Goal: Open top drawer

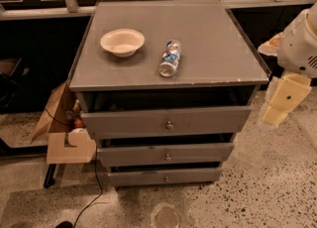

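Gripper point(279, 102) hangs right of the cabinet, apart from the top drawer point(124, 122), pulled slightly out (grip: open).

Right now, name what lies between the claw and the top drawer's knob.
Only bare grey front of the top drawer; camera view shows the claw hanging beyond its right end.

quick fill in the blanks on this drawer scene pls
The grey cabinet has ___ drawer fronts. The matte grey top drawer bears one round metal ___ at its centre. The silver and blue can lies beside the white round ___ on top. The robot's cream claw hangs at the picture's ___ edge, off the cabinet.
Missing: three; knob; bowl; right.
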`<state>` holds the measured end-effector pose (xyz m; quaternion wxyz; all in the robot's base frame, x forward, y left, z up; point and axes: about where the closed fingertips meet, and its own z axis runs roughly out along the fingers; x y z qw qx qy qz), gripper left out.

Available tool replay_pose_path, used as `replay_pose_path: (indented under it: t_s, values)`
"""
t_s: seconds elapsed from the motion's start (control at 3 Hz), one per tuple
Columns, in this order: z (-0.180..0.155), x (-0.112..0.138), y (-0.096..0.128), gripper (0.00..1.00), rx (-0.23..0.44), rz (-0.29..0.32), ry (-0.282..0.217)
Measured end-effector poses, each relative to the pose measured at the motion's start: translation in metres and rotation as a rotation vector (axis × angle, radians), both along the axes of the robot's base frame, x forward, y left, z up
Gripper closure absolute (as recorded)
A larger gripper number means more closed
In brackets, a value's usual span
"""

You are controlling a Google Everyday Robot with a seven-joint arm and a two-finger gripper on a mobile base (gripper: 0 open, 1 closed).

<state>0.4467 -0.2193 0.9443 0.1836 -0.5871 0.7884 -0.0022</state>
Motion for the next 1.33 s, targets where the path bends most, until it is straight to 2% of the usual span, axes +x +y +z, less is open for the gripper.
replay_pose_path:
  t_s: [0.67, 1.0, 1.33]
  values:
    - [-0.059, 0.013, -0.006, 0.0, 0.132, -0.023, 0.039]
    - [-0.1, 0.028, 0.009, 0.0, 0.275, 0.033, 0.021]
    - [-0.1, 0.028, 0.009, 0.0, 0.275, 0.033, 0.021]
